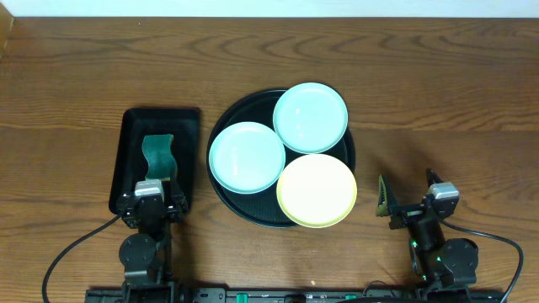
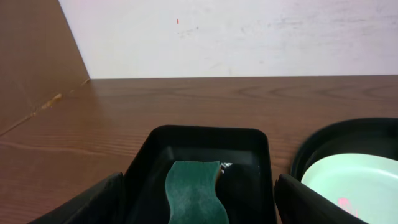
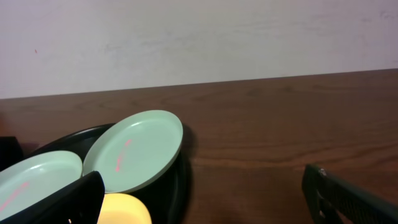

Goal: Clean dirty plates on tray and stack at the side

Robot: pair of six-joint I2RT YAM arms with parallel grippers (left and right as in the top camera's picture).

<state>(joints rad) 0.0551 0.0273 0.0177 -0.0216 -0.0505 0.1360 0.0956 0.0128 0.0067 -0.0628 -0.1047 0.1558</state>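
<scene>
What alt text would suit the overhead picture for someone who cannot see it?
Two mint plates and a yellow plate sit on a round black tray on a wooden table. A green sponge lies in a smaller rectangular tray to its left; the left gripper and right gripper wait open at the bottom.

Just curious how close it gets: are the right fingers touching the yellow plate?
Apart. The overhead view shows bare table between the right fingers and the yellow plate.
</scene>
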